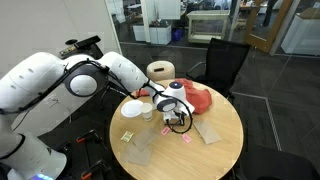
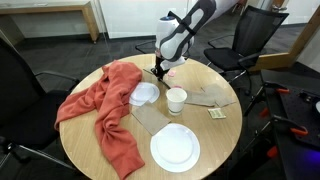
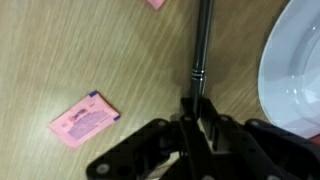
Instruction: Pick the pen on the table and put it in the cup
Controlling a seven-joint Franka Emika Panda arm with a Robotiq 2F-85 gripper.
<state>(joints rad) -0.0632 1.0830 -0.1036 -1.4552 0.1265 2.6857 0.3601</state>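
So this looks like the grab step: the end effector (image 3: 197,108) is pinching the black pen near its middle, and one end of the pen sticks straight out ahead of it along the desk (image 3: 100,50). Can't tell from the wrist view if the pen is off the wood or lying on it. A pink packet (image 3: 85,118) sits off to one side of the fingers, and a white dish (image 3: 295,70) rim is just off the other side. The cup (image 2: 176,99) is close by the end effector in an exterior view, not touching it. Next I'd guess: lift, swing the pen over the cup's mouth and let go. It's a narrow target, so lining up matters. The arm (image 1: 110,68) reaches out over the desk, wrist bent so the end effector points straight down
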